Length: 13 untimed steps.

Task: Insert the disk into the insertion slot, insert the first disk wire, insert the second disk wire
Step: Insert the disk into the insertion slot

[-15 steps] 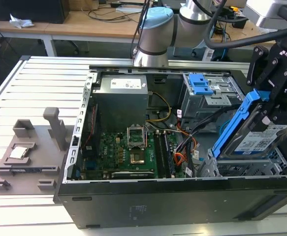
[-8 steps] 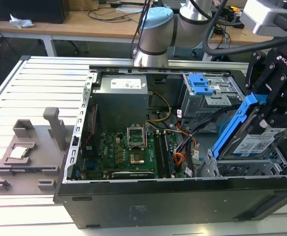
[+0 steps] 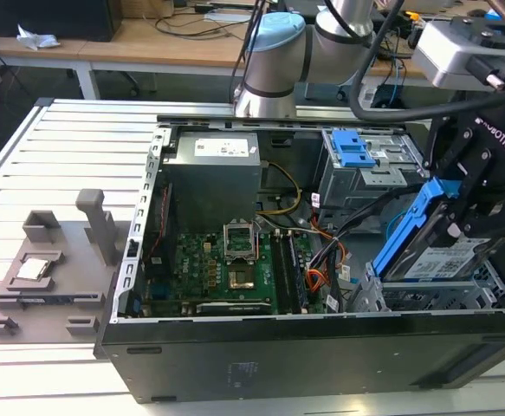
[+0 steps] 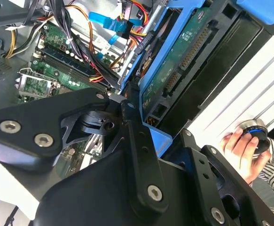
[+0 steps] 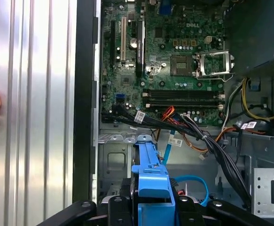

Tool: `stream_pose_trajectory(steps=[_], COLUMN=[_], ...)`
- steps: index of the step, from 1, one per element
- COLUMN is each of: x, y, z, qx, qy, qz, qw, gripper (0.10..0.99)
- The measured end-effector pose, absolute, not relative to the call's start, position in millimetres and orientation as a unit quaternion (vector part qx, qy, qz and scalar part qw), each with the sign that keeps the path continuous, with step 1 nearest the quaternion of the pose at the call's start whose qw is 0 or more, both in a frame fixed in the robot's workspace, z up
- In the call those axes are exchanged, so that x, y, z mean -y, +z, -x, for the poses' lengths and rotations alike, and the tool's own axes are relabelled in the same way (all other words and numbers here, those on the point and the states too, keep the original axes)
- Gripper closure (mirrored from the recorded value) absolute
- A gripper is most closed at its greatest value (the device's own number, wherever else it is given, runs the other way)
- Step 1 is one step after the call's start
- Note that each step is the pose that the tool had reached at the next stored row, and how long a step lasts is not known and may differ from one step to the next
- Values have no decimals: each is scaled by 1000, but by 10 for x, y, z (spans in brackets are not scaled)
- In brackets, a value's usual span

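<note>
I am working on the first step: my gripper [image 3: 460, 221] is clamping its fingers narrowly on the blue frame of the disk [image 3: 438, 258], which is hanging tilted, its lower end dipping toward the slot [image 3: 382, 295] directly beneath me and its upper end rising well above it. The disk is not seated yet, and neither wire is plugged into it, as far as I can tell. By my judgement, getting it in calls for levelling the disk so it is lying flat with a bay, lining its frame up with the side rails, and then sliding it straight in without twisting. A bundle of cables [image 5: 212, 141] is trailing just beside the slot, between my fingertips and the motherboard [image 3: 226, 269], and I am judging it the main thing that could snag or get pinched under the frame. A taller grey cage [image 3: 365, 169] with a blue latch [image 3: 353, 147] is standing near me on the far side, leaving little room to swing. Outside the computer case [image 3: 278, 355], a person's hand [image 4: 242, 146] is resting on a round knob on the table.
</note>
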<state>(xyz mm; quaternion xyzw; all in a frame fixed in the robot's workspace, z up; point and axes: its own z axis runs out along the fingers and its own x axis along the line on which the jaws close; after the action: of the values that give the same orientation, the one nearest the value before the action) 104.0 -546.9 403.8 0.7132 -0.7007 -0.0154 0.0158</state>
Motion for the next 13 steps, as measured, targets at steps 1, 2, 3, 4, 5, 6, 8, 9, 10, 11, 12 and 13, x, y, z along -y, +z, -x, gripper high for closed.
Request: stream_pose_trajectory(steps=[1,2,3,4,5,6,8,9,10,11,12,13], x=[5469,5469,5469,5469,5469,5469,5469,5469,5469,5469,5469,5469], y=[4021,4012,4005,3992,3972,3950,3911,3900,3880,3867,3854,3847], z=[-1040,-1040,-1040,-1040,-1040,-1040,-1040,-1040,-1040,-1040,-1040,-1040], qx=[701,701,701,701,701,701,701,701,701,701,701,701], qy=[-16,-16,-16,-16,-16,-16,-16,-16,-16,-16,-16,-16], qz=[-713,-713,-713,-713,-713,-713,-713,-713,-713,-713,-713,-713], qw=[16,16,16,16,16,16,16,16,16,16,16,16], gripper=[722,722,722,722,722,722,722,722,722,722,722,722])
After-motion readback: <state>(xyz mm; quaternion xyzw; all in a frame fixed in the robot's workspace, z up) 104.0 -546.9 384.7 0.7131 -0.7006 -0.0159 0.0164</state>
